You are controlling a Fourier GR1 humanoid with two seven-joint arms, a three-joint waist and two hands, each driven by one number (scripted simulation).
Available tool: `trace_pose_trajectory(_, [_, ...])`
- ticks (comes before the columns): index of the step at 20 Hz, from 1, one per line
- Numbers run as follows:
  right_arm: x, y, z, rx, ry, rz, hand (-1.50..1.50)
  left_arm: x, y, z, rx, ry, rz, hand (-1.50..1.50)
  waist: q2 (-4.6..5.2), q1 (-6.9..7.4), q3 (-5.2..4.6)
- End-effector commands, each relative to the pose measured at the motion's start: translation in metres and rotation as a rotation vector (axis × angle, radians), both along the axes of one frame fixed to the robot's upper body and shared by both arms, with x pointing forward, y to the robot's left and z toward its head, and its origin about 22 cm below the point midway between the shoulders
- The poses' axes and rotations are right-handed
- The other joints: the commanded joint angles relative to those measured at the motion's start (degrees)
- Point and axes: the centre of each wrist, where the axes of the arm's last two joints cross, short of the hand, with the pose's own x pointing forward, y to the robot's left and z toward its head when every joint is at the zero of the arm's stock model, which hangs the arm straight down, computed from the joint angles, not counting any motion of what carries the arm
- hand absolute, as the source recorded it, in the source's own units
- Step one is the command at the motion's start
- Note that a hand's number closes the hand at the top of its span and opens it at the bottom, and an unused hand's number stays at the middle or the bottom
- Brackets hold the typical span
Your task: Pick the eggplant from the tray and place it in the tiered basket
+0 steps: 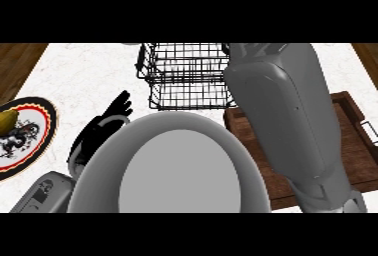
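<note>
- Right forearm [295, 125] stretches up over the wooden tray [351, 130] towards the wire tiered basket [184, 75]; its hand is hidden, grip unreadable.
- Eggplant nowhere visible, so its position and long axis can't be told.
- Left hand [100, 132] rests with fingers straight, beside the patterned plate [33, 135].

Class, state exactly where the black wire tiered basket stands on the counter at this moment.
In the head view the black wire tiered basket stands at the top centre of the white marble counter, just left of the raised grey right forearm and behind the brown wooden tray.
</note>
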Motion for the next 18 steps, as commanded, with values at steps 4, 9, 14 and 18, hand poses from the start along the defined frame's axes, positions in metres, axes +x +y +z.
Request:
trace_pose_trajectory(4, [0.052,0.012,-0.04,0.072,-0.014,-0.023,1.5,0.005,-0.018,0.003,-0.03,-0.016,-0.004,0.0,0.6,0.92,-0.21])
trace_pose_trajectory(9, [0.069,0.021,-0.051,0.145,0.016,-0.002,1.5,0.0,-0.018,-0.01,-0.014,-0.014,0.006,0.0,0.42,0.99,-0.2])
trace_pose_trajectory(14, [0.075,0.011,-0.068,0.4,-0.042,0.062,-1.5,0.013,-0.034,-0.003,-0.031,-0.043,-0.027,0.0,1.31,2.81,-0.2])
trace_pose_trajectory(18, [0.08,0.02,-0.071,0.422,-0.072,0.115,-1.5,0.002,-0.032,0.001,-0.01,-0.034,-0.079,0.0,1.27,4.78,-0.2])
